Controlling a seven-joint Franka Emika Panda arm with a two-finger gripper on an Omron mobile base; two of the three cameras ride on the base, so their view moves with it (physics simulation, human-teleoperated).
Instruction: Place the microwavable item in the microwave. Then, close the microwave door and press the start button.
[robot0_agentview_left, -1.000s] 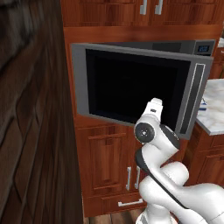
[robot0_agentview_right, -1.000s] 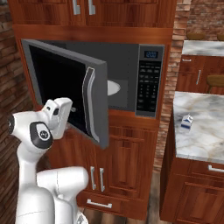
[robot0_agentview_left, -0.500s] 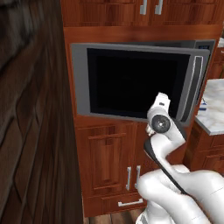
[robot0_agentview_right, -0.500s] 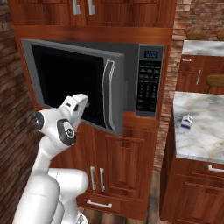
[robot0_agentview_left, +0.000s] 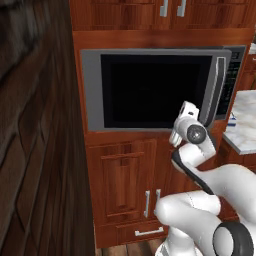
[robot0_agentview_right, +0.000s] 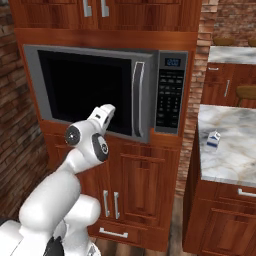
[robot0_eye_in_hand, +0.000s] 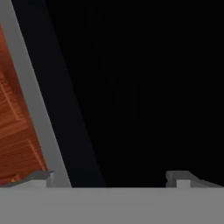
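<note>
Wood cabinetry (robot0_agentview_right: 145, 180) around microwave (robot0_agentview_right: 170, 92); spread, empty gripper (robot0_eye_in_hand: 111, 177) right against microwave door (robot0_agentview_right: 85, 87) window.

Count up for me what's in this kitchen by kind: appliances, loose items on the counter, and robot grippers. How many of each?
Appliances: 1, the microwave, its microwave door nearly closed.
Loose items on the marble counter: 1, a small white-and-blue carton.
Robot grippers: 1, the gripper, up against the door's dark window.
Total: 3
</note>
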